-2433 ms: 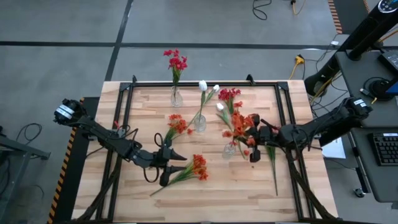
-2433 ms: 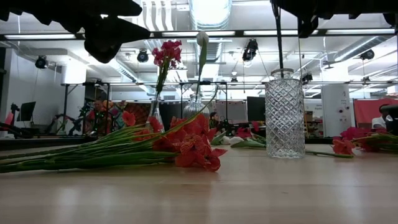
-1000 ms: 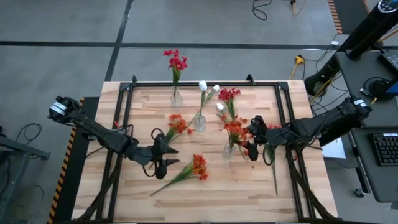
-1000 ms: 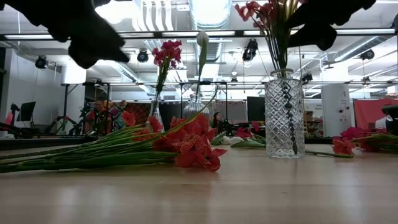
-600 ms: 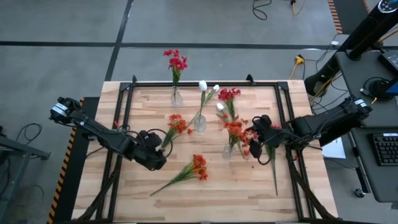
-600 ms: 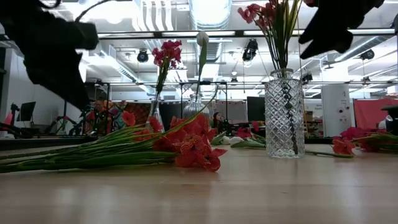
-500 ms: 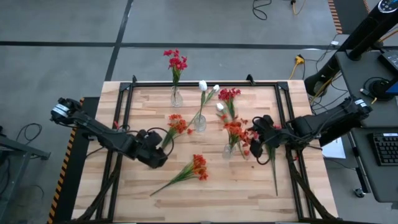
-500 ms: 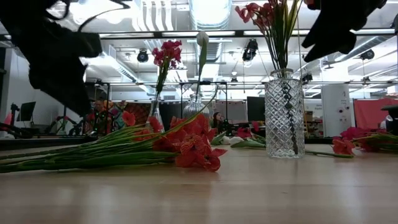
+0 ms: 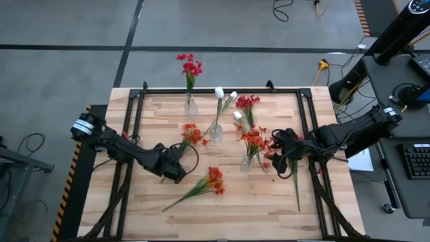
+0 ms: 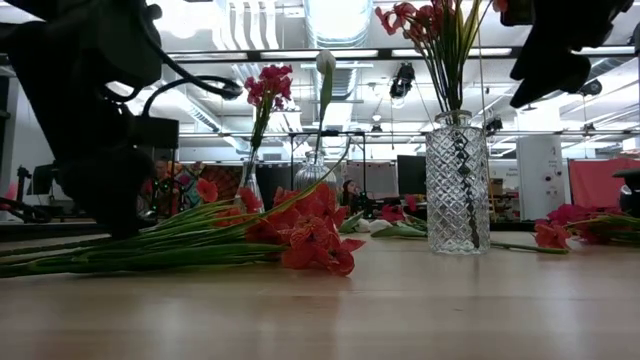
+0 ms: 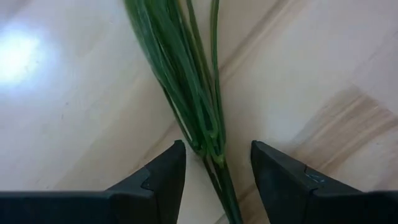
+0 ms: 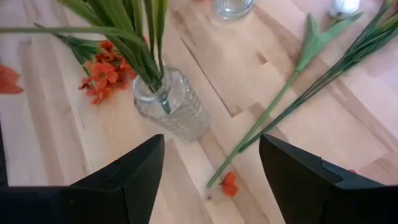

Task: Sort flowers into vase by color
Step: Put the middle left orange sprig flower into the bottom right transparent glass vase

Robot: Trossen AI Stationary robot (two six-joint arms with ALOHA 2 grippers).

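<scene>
On the wooden table (image 9: 269,202), left of centre, the left gripper (image 11: 214,165) sits low with fingers apart, straddling the green stalks of an orange-red flower bunch (image 9: 213,180) lying flat. Right gripper (image 12: 211,158) hovers with fingers apart just beside the cut-glass vase (image 12: 171,109), which holds orange-red flowers (image 9: 254,139). Other stems lie loose nearby.

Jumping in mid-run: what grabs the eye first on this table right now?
The left gripper, open, straddles the green stalks of an orange-red flower bunch lying left of centre. Near the centre-right, a cut-glass vase holds orange-red stems, the open right gripper just beside it.
</scene>
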